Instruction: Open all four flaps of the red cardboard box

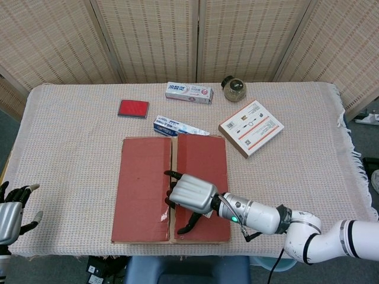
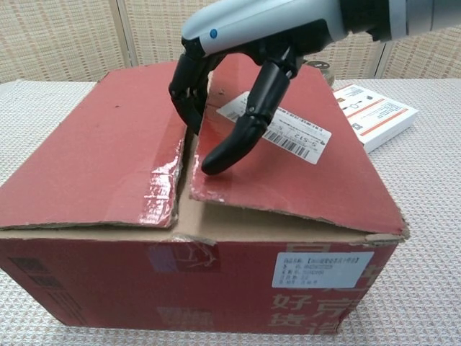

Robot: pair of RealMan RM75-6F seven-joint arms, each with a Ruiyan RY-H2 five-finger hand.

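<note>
The red cardboard box stands at the near middle of the counter, its long axis running from the robot toward the far screen. Its two top flaps meet along a central seam on that same axis. The left flap lies roughly flat. The right flap is lifted at its seam edge, judging from the chest view, and carries a white barcode label.

The right hand is over the seam toward the near end of the box. Its fingers are bunched and hooked down into the gap at the seam, against the inner edge of the right flap, while the thumb reaches over the flap's upper face, its tip near or on the surface. Whether the flap edge is actually pinched cannot be told; contact under the edge is hidden.

The governing relation: the flap's hinge lies along the box's right side, away from the seam, so the edge at the fingers must swing up and out to the right. The right hand is plainly the nearer one.

The left hand sits at the counter's near left corner, well apart from the box, fingers apart and holding nothing
</note>
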